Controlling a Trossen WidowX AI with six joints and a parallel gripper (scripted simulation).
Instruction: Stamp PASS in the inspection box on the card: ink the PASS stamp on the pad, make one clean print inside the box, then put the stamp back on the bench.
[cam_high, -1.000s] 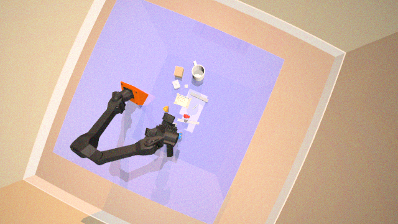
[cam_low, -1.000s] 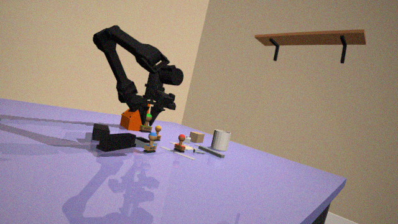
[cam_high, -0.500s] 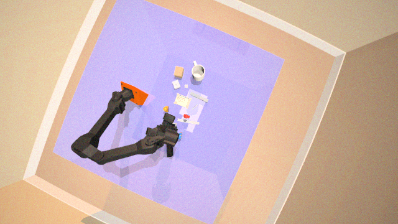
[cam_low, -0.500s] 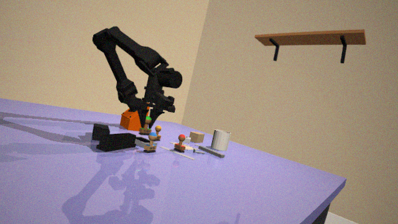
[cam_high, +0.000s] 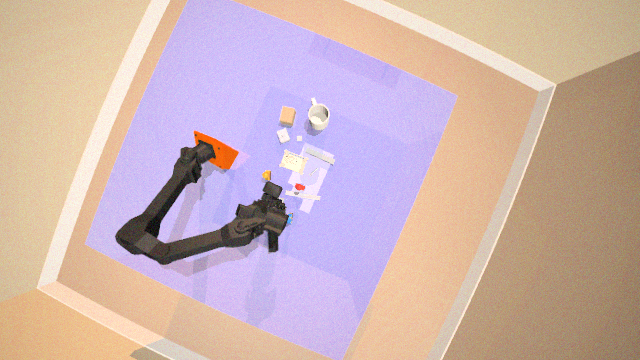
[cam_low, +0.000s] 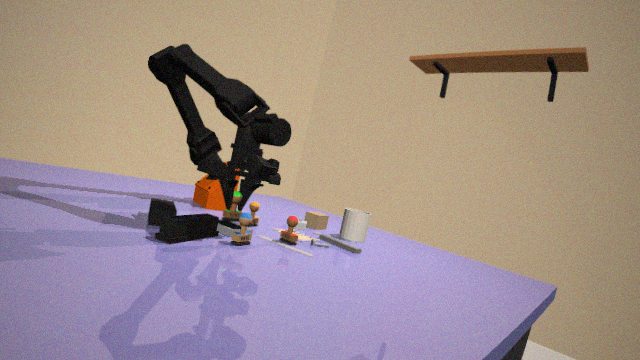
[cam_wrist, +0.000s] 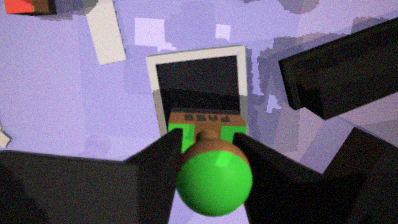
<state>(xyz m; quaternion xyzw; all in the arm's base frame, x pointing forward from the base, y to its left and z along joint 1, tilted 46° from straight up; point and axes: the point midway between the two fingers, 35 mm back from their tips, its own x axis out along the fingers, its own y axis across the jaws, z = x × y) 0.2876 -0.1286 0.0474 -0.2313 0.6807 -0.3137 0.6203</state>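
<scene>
My gripper (cam_low: 237, 201) (cam_wrist: 207, 138) is shut on the PASS stamp (cam_low: 237, 194) (cam_wrist: 215, 180), which has a green ball knob and a wooden block lettered PASS. The stamp is upright. In the wrist view its block overlaps the near part of the ink pad (cam_wrist: 242, 75), a black pad in a pale frame. Whether it touches the pad cannot be told. The arm hides the stamp and pad in the top view. A cream card (cam_high: 293, 161) with small marks lies beyond the gripper; its box is too small to make out.
A blue-knobbed stamp (cam_high: 290, 218) (cam_low: 245, 218), a red one (cam_high: 300, 187) (cam_low: 292, 220) and an orange one (cam_high: 266, 175) (cam_low: 254, 206) stand nearby. Black blocks (cam_low: 187, 228) (cam_wrist: 345, 67) stand to one side of the pad. A pale strip (cam_high: 311, 197) (cam_wrist: 107, 35), grey bar (cam_low: 340, 243), mug (cam_high: 318, 117) (cam_low: 355, 226) and tan block (cam_high: 287, 116) lie farther off.
</scene>
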